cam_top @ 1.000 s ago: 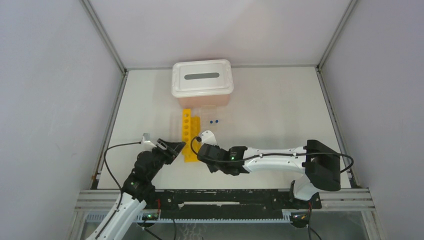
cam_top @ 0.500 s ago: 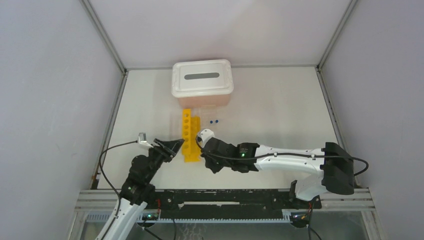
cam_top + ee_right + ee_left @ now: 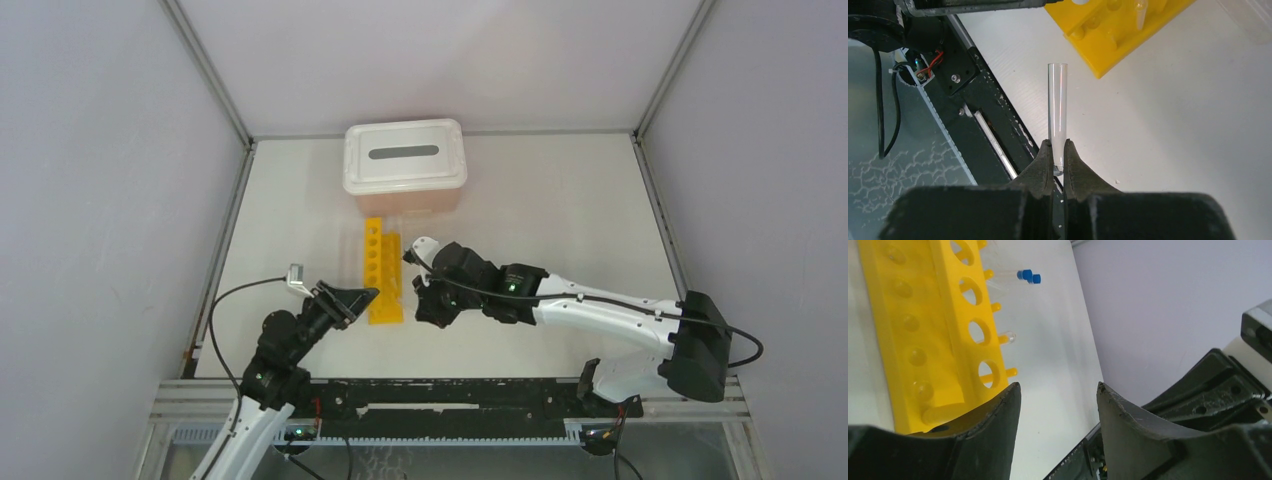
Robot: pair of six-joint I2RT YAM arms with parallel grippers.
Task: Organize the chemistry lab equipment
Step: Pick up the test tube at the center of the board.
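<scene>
The long yellow rack point(image 3: 380, 270) with round holes lies lengthwise in the middle of the table. My left gripper point(image 3: 1058, 387) is open and empty at the rack's near end point(image 3: 923, 330), one finger just in front of its corner. My right gripper point(image 3: 1058, 145) is shut on the base of a clear glass test tube point(image 3: 1057, 107), held above the table just right of the rack point(image 3: 1118, 30). In the top view the right gripper point(image 3: 425, 305) hangs beside the rack's near right corner. Two blue-capped tubes point(image 3: 1028, 276) lie on the table beyond the rack.
A pink bin with a white slotted lid point(image 3: 404, 160) stands behind the rack's far end. A small clear tube point(image 3: 1007, 336) rests against the rack's right side. The black frame rail point(image 3: 978, 80) at the table's near edge runs on the near side of the held tube.
My right arm has risen beside the rack, carrying the tube. My left gripper has edged right toward the rack's near end and narrowed slightly.
</scene>
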